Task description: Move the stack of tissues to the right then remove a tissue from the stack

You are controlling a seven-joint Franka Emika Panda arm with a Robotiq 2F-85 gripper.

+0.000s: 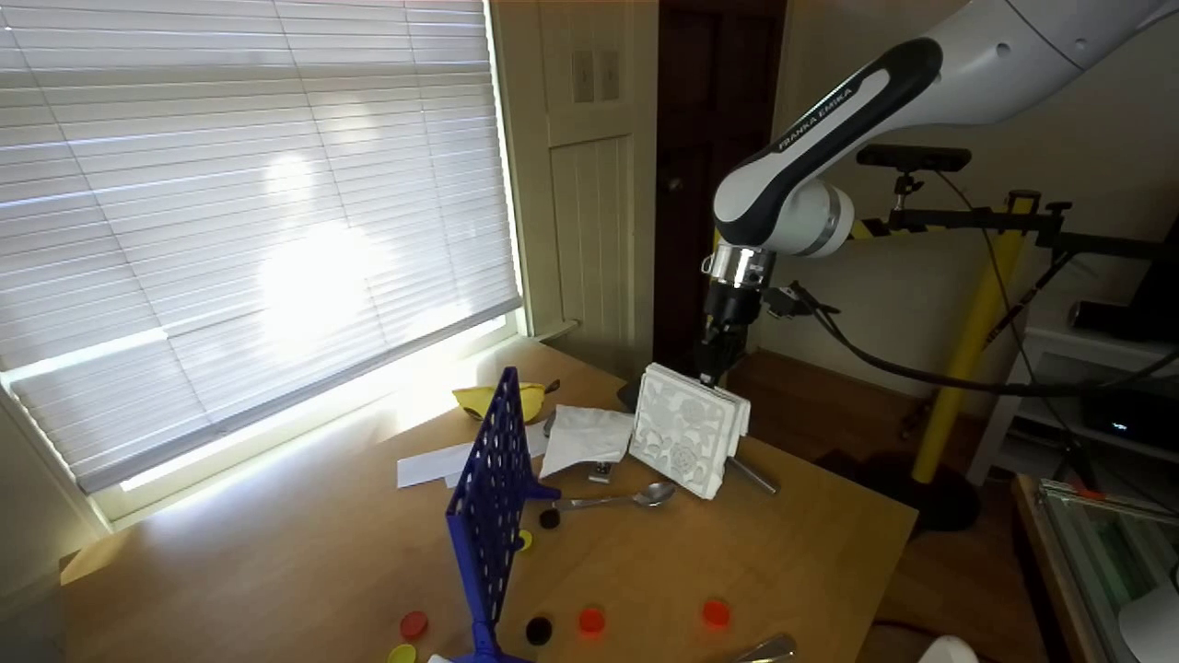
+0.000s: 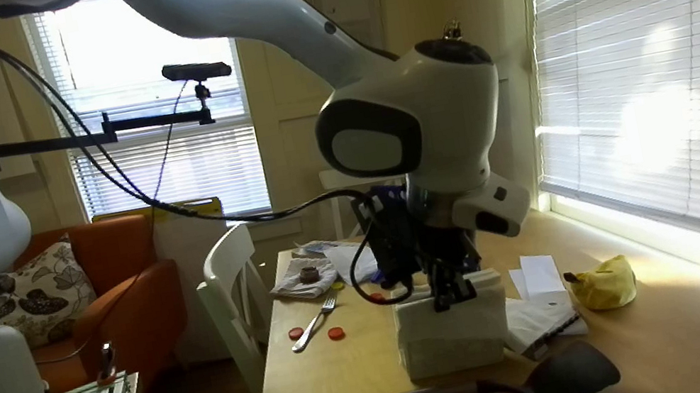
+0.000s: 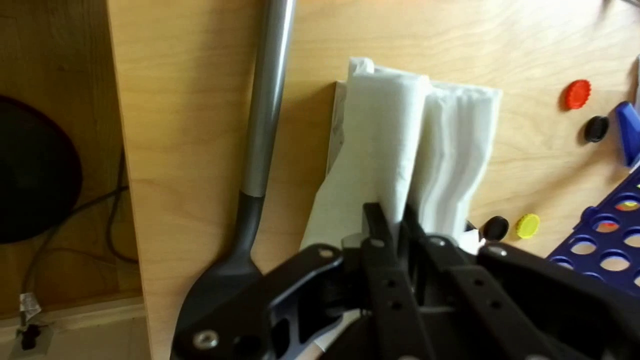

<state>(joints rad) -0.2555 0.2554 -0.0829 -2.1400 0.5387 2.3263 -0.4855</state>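
Gripper (image 3: 392, 220) is clenched on a folded white tissue (image 3: 387, 130); the stack of tissues (image 1: 682, 433) stands on edge on the wooden table (image 1: 801, 525), between spatula (image 2: 460, 391) and blue perforated game grid (image 1: 491, 497).

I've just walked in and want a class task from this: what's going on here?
A Franka Panda arm reaches over a wooden table, its gripper closed on a thin fold of tissue at the top edge of the stack of tissues. The stack stands on edge, with a spatula lying beside it. The pinched part is not yet pulled free; whether it is a single sheet, I can't tell.
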